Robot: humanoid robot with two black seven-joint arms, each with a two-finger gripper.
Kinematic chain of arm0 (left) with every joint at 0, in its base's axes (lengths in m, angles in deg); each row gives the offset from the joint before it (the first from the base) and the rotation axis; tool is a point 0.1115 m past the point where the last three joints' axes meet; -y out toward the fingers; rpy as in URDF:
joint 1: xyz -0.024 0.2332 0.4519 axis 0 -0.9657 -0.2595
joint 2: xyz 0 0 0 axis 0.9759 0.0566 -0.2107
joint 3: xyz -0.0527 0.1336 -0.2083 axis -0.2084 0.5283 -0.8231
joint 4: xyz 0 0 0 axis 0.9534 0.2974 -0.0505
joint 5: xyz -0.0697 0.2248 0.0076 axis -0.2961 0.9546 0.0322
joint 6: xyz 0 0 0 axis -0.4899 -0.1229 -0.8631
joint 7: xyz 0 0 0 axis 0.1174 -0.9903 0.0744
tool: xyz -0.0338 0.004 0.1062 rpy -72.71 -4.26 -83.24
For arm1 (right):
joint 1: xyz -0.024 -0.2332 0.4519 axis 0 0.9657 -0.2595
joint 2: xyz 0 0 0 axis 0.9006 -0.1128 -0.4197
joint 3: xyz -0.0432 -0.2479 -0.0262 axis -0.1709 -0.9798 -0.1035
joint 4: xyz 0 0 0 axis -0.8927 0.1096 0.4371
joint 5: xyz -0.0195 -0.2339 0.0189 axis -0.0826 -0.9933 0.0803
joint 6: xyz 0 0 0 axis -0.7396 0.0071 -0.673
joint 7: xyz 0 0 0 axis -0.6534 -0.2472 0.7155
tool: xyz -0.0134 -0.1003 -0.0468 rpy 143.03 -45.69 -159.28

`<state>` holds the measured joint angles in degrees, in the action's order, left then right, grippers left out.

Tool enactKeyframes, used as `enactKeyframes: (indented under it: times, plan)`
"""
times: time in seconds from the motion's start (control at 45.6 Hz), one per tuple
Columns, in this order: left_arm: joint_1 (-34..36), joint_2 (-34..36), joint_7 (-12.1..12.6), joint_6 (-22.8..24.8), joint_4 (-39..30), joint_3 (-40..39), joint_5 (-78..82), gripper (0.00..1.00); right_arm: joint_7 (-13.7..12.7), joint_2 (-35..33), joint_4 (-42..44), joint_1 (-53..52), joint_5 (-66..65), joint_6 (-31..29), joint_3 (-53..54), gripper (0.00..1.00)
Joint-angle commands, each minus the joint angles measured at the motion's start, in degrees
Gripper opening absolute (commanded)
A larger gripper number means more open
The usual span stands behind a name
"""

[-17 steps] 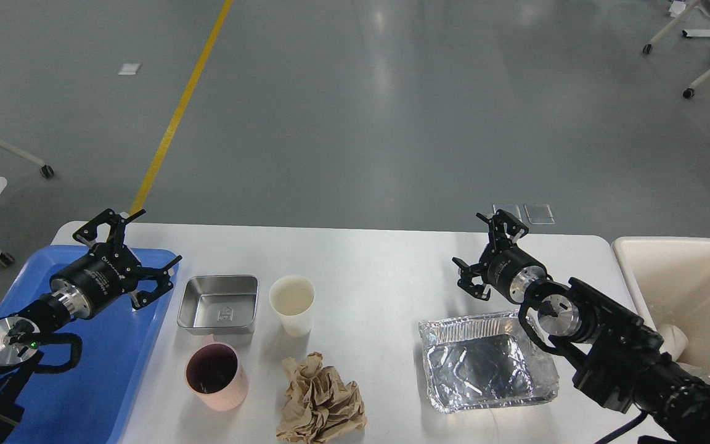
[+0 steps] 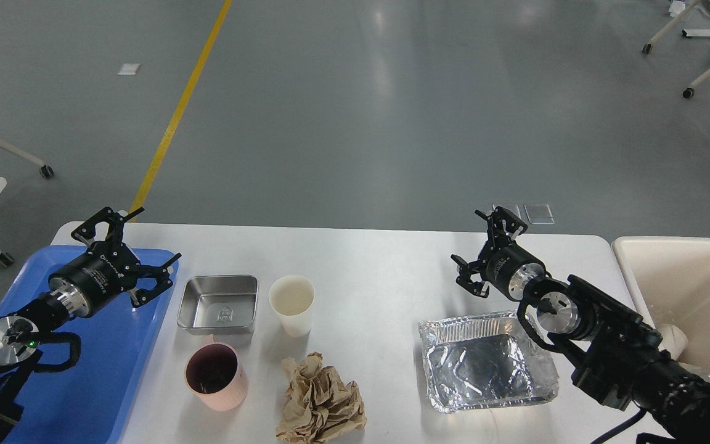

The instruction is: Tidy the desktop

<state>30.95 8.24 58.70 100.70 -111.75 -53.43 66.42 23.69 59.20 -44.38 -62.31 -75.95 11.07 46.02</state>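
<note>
— What sits by the left gripper (image 2: 126, 246)?
— A tray (image 2: 114, 364) beneath it; a tin (image 2: 218, 304), cup (image 2: 291, 304) and mug (image 2: 215, 377) to its right.
— And the right gripper (image 2: 485, 248)?
— A foil pan (image 2: 486, 360) just nearer; a bin (image 2: 688, 290) to its right.

White surface (image 2: 379, 259) carrying six things. Blue tray (image 2: 102, 370) lying at left end, overhanging edge. Steel pan (image 2: 218, 304) sitting just beside tray. Paper cup (image 2: 291, 304) standing upright right of pan. Pink mug (image 2: 215, 376) standing in front of pan, nearly touching it. Crumpled brown paper (image 2: 321, 401) lying near front edge, in front of cup. Foil tray (image 2: 487, 361) resting toward right end, well apart from cup.
</note>
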Motion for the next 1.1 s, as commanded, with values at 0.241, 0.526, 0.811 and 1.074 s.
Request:
enactKeyframes:
  times: [0.241, 0.526, 0.811, 1.074]
  plan:
    - [-0.95, -0.44, -0.85, -0.67, 0.61, -3.27, -0.3, 0.98, 0.0, 0.61, 1.62, -0.01, 0.0, 0.26, 0.0, 1.0]
    - [-0.25, -0.79, -0.32, -3.12, 0.61, -4.33, -0.3, 0.98, 0.0, 0.61, 1.62, -0.01, 0.0, 0.26, 0.0, 1.0]
    - [-0.51, -2.46, 0.03, -10.86, 0.96, -4.24, -0.3, 0.98, 0.0, 0.44, 1.54, -0.01, -0.09, 0.17, 0.0, 1.0]
    - [-1.74, -1.06, -0.05, -2.08, 0.26, -6.52, -0.12, 0.98, 0.0, 0.44, 1.62, -0.1, -0.09, 0.17, 0.0, 1.0]
